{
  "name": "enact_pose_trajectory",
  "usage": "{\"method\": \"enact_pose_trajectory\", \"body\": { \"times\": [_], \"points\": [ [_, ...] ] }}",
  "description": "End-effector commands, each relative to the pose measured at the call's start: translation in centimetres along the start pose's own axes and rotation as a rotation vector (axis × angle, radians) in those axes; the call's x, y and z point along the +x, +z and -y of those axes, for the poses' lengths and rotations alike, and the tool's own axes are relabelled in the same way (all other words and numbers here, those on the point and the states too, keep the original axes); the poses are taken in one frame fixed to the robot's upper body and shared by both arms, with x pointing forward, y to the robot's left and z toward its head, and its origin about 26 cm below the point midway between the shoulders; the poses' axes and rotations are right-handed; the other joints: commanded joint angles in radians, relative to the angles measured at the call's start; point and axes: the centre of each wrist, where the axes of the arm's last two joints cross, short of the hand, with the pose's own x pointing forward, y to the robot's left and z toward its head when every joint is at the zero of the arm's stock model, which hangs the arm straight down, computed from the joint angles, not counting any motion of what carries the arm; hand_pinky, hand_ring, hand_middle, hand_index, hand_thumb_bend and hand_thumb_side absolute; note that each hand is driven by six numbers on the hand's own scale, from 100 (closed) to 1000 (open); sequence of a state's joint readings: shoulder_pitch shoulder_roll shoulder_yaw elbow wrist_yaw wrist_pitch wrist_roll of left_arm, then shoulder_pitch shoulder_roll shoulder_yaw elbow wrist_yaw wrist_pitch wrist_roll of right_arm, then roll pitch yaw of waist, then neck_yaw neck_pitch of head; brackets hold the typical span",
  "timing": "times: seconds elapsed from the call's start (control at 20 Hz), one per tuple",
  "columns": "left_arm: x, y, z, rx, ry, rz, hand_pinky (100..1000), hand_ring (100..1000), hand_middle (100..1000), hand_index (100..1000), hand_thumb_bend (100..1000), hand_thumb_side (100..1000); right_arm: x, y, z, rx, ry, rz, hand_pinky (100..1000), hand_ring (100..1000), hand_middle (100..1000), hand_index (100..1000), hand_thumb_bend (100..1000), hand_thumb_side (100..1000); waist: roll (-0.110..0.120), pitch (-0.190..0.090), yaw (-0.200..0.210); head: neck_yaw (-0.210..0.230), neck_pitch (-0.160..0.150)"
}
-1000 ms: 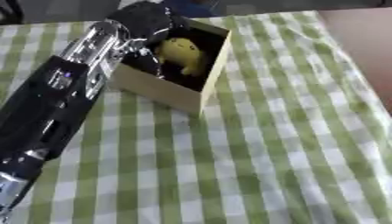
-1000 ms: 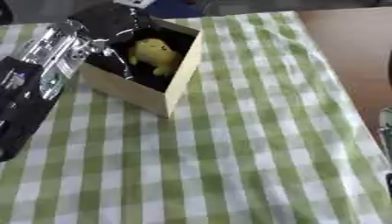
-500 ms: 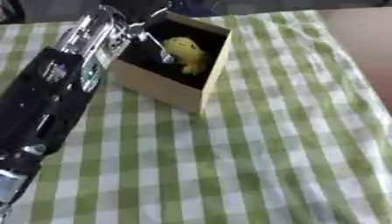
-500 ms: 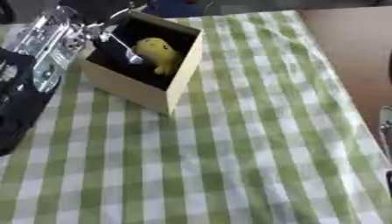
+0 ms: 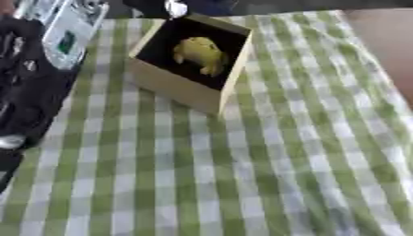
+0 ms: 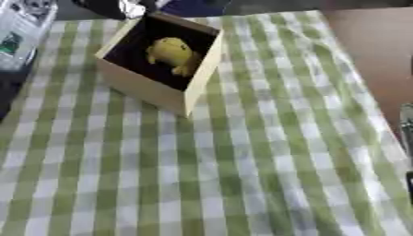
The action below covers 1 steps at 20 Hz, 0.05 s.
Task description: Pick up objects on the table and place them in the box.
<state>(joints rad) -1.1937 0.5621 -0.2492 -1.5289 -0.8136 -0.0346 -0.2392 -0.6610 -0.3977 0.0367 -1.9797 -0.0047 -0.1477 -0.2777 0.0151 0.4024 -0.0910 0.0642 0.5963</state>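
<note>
An open tan cardboard box (image 5: 179, 86) stands on the green-and-white checked cloth at the upper middle. Inside it, against the dark interior, lies a yellow rounded object (image 5: 200, 53). My left arm (image 5: 48, 55), black with a silver forearm, runs along the left edge, apart from the box. Only a dark bit with a silver tip of my left hand (image 5: 173, 7) shows at the top edge, just behind the box's far corner. A grey sliver at the right edge may be my right hand (image 6: 407, 120).
The checked cloth (image 5: 242, 175) covers the table in front of and to the right of the box. Bare brown tabletop (image 6: 371, 41) shows at the upper right. Something dark blue (image 6: 193, 6) lies beyond the box at the top edge.
My left arm has drawn back from over the box toward the left and top edges. The yellow object stays in the box, now fully uncovered.
</note>
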Motion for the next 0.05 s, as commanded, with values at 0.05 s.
{"method": "enact_pose_trajectory", "body": {
  "times": [0.05],
  "points": [
    [0.42, 1.76, -3.57, 0.088, 0.010, 0.015, 561, 714, 729, 803, 506, 254, 0.75, -0.60, 0.70, 0.001, 0.032, 0.039, 779, 712, 645, 805, 100, 855, -0.006, -0.036, 0.009, -0.009, 0.016]
  ]
}}
